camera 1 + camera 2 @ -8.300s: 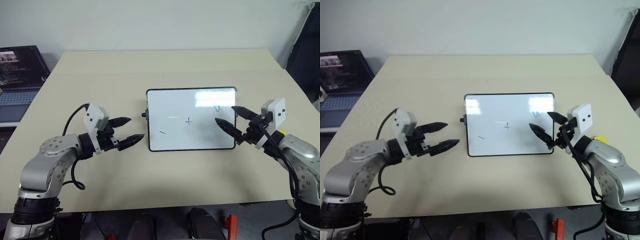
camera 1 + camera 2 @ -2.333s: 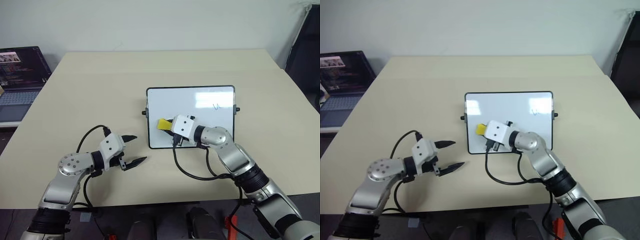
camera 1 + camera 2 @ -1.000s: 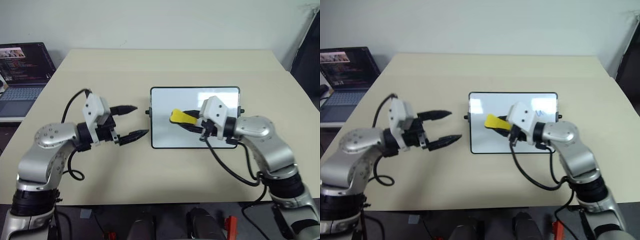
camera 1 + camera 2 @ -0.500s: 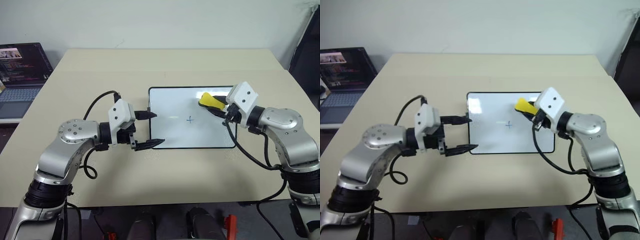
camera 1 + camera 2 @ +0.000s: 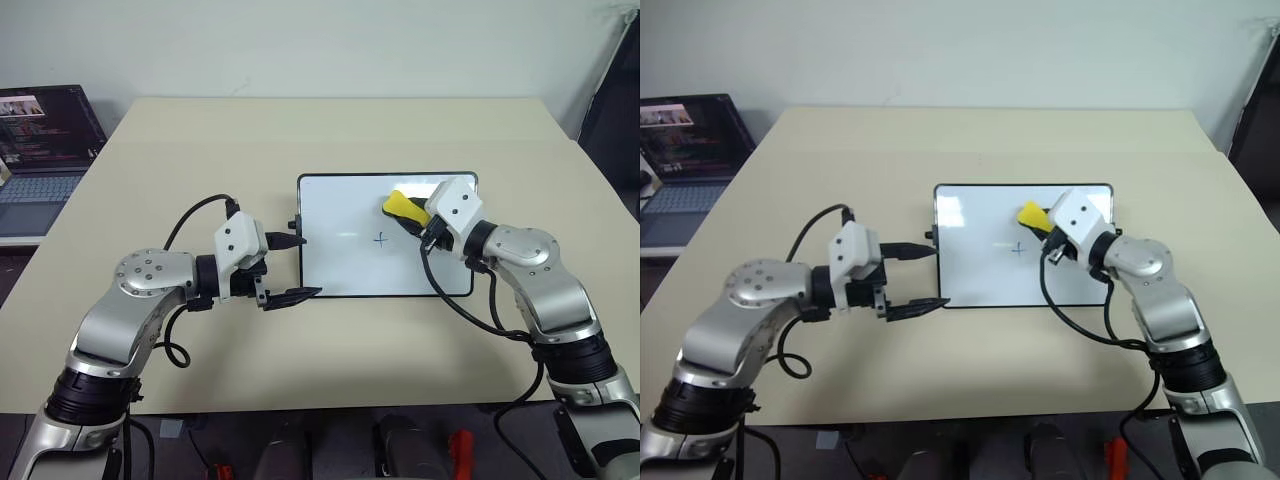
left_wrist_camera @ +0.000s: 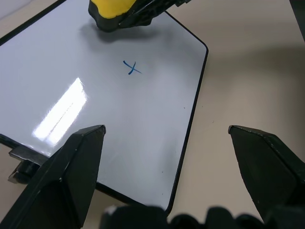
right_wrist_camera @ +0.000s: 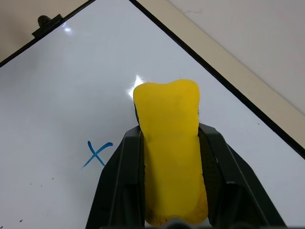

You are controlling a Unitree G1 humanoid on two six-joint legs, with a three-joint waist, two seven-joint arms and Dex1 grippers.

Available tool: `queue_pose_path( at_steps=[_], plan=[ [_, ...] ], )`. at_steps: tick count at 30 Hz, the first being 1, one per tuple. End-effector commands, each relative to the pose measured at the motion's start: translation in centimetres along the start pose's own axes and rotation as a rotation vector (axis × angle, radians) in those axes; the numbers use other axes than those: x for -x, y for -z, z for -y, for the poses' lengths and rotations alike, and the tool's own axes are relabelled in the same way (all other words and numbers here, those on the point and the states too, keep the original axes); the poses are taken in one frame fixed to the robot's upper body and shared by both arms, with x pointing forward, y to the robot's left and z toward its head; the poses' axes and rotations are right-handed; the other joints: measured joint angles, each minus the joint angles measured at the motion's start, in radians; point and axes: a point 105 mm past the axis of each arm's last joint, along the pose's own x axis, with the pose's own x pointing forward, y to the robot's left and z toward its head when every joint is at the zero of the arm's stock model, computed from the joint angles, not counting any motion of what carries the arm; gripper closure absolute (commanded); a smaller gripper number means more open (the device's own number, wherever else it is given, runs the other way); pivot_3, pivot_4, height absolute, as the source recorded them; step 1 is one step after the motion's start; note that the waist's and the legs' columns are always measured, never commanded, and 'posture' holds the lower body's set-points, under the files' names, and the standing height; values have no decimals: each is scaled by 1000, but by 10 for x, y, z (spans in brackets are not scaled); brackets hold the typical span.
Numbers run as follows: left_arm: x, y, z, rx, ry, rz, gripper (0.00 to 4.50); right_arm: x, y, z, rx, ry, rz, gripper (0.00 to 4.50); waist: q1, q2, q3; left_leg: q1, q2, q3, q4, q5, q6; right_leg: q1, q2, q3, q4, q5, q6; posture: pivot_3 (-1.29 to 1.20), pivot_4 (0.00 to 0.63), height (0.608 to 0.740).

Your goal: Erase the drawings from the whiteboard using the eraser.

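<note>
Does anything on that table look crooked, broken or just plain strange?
Nothing stands out. The small white board with a thin black frame lies flat and square on the beige table, and the yellow eraser block sits squeezed between the right gripper's black fingers.

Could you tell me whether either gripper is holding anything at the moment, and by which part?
The right gripper holds the eraser by its long sides, its front end sticking out over the whiteboard. The left gripper holds nothing.

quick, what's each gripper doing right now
Left gripper: open, holding nothing, at the whiteboard's left edge.
Right gripper: shut on the eraser, over the whiteboard.
</note>
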Motion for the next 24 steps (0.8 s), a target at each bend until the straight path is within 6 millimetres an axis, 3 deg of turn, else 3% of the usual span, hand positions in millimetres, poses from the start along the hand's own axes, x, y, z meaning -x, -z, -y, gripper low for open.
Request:
queue_pose_path(
  at_steps=[1,10,16,19,24],
  plan=[
    [4,-11,-2,-58,-21,17,0,-5,-8,3,25,35,35,3378,0,0,0,0,0,0,0,0,0,0,0,0,0,0,0,0,150,740],
    [3,-14,-4,-63,-23,21,0,-24,24,-21,-27,-3,-31,3378,-5,0,0,2,0,0,0,1,-1,2,0,0,1,0,-1,0,150,740],
    [0,-11,-1,-49,-12,22,0,-17,61,-56,-78,-100,-118,3379,-4,0,0,9,1,0,0,3,1,9,2,-1,2,2,-4,0,150,740],
    [0,-11,-2,-47,-7,22,0,-13,62,-73,-94,-158,-122,3379,-3,0,0,21,1,0,-1,3,1,20,2,-1,0,2,-3,0,150,740],
    [0,-11,-4,-49,-1,21,0,-10,57,-90,-106,-225,-110,3379,-3,0,0,21,2,0,-1,4,1,20,8,0,1,2,-3,0,150,740]
  ],
)
